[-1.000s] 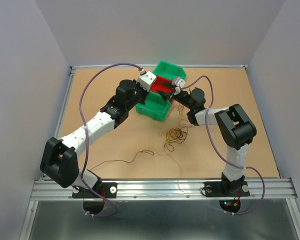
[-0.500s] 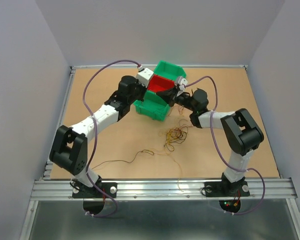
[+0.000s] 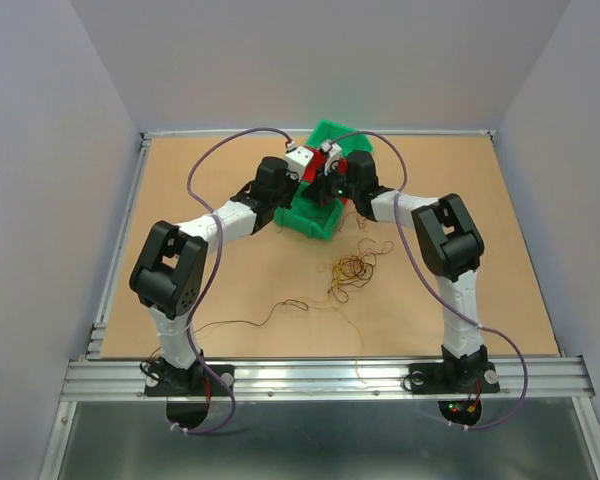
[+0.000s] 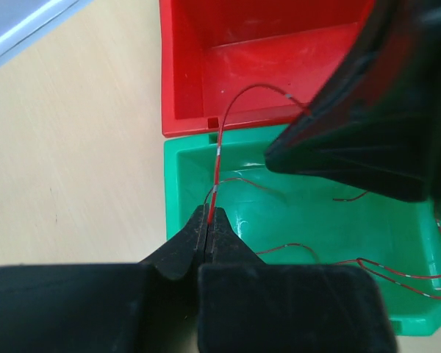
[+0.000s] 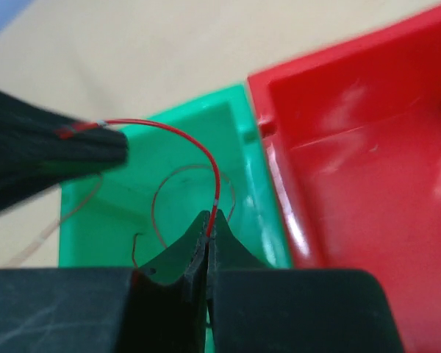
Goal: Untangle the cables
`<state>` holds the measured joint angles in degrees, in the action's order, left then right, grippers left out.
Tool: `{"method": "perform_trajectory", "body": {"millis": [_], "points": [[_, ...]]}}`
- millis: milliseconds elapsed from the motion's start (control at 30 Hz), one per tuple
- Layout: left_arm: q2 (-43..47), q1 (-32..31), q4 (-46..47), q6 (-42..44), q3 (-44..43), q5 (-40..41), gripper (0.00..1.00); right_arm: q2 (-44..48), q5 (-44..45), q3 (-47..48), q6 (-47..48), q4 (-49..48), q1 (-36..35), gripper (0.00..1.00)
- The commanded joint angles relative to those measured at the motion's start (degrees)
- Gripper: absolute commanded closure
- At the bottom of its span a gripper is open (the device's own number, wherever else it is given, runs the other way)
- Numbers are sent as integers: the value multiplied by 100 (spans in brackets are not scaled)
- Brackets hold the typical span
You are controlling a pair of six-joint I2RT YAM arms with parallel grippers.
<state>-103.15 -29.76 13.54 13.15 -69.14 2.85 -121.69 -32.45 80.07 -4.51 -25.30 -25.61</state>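
Left wrist: left gripper and right gripper both pinch thin red wire over near green plastic bin. Light, limp, snag-prone; hold near ends.

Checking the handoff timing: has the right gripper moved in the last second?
Yes. Seen from above, the right gripper shifted slightly left, over the green bin; its jaws now pinch a red wire.
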Motion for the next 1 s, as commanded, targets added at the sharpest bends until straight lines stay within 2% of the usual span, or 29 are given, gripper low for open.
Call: {"method": "perform_trajectory", "body": {"millis": [0,200,367,600,700,800,967], "points": [[-73,14,430,-259,-310,478,100,-697,125,851,-190,1475,-23,99],[102,5,1334,-743,-91,366,100,-918,89,826,-217,1545,-24,99],[383,-4,1546,-1059,49,40,100,-646,46,527,2,1563,-23,99],[164,-4,2292,-1481,94,250,100,-435,28,272,109,1519,-24,99],[138,-4,2626,-1613,208,531,100,-364,-174,211,3,1335,-32,99],[190,-4,3424,-1867,524,1258,100,-338,-236,167,-32,1220,-32,99],[59,-21,3480,-2492,525,2438,100,-321,-262,149,-32,1177,-32,100]]}}
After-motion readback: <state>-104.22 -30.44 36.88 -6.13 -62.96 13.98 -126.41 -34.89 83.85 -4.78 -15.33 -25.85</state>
